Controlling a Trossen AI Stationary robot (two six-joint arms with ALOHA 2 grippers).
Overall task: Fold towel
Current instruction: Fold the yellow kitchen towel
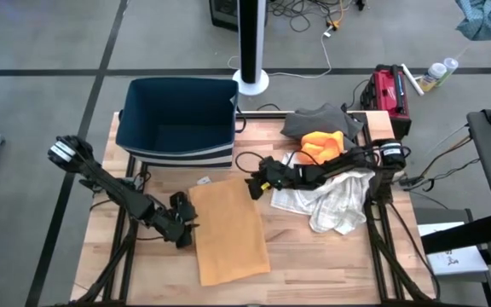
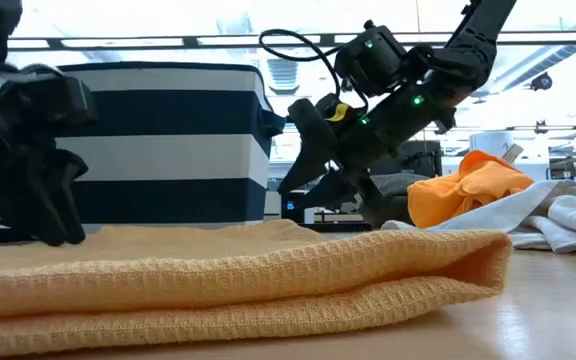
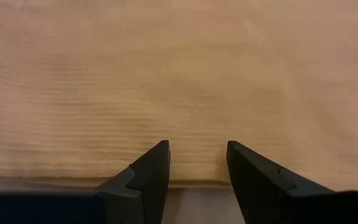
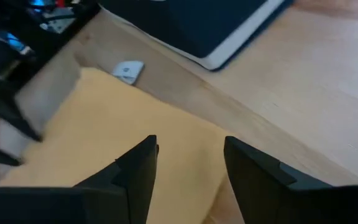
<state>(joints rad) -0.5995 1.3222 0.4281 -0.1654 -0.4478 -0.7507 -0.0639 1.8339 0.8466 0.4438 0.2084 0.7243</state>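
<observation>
One navy bin (image 1: 177, 119) beside the folded yellow towel (image 1: 228, 228)

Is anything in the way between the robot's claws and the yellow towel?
Nothing visible is. The left gripper sits open right at the yellow towel's left edge. The right gripper hangs open above its far right corner. The laundry pile lies off to the right.

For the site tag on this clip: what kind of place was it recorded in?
Most likely a robotics lab or workshop, not a home. The wooden table stands on a bare grey floor with loose cables trailing across it, a red tool case sits beside it, and two robot arms work over a tan towel.
</observation>
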